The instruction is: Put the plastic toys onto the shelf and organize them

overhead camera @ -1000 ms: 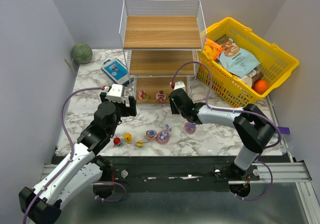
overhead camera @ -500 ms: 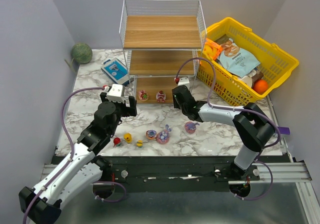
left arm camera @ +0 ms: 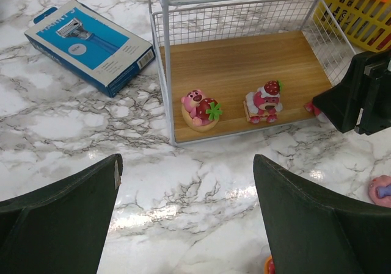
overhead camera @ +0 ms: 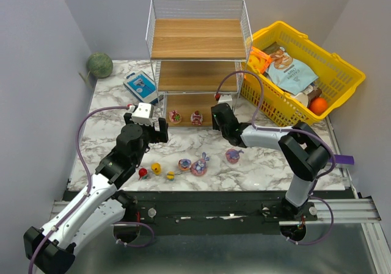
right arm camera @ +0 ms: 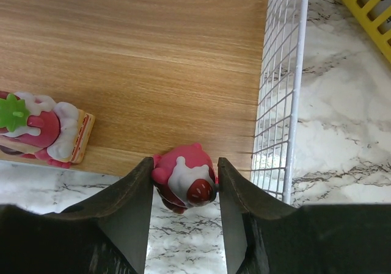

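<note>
We see the right gripper [right arm camera: 184, 167] grasping a pink-red toy [right arm camera: 183, 181] at the front edge of the lowest board of the shelf [right arm camera: 153, 48], near two toys [left arm camera: 200, 108] [left arm camera: 264, 101] standing there. The left gripper [left arm camera: 186, 164] is released, above the table [left arm camera: 73, 124].

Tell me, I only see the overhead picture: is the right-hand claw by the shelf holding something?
Observer: Yes. Its wrist camera shows the right gripper shut on a pink-red toy at the front edge of the shelf, lowest tier.
Operator: What are the two blobs there?
Observer: The left wrist view shows a cake-slice toy topped with a strawberry and a bear-faced toy, standing apart.
Operator: And the other claw?
Observer: The left gripper is open, nothing between its fingers.
</note>
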### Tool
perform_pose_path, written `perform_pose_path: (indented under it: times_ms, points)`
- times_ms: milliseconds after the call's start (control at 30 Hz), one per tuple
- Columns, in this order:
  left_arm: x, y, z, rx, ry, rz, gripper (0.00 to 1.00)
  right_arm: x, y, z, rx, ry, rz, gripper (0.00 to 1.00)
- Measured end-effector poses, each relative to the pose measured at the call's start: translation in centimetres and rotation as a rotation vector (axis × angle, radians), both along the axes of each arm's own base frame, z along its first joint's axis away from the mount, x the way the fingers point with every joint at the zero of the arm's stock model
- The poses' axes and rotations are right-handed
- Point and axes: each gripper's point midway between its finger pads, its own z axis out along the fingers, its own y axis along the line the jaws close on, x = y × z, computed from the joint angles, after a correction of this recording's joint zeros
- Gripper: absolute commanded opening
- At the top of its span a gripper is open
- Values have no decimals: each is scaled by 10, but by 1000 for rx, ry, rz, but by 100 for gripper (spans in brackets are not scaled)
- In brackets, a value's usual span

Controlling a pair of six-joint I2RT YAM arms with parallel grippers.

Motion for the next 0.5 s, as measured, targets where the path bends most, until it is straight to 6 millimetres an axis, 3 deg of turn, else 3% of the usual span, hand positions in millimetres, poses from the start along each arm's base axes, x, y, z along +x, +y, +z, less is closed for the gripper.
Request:
perform_pose_path:
  times_ms: [500]
  points:
    - [0,-1,-2,-1,6,-3,96,19,-1,0,-4,-23,11,28]
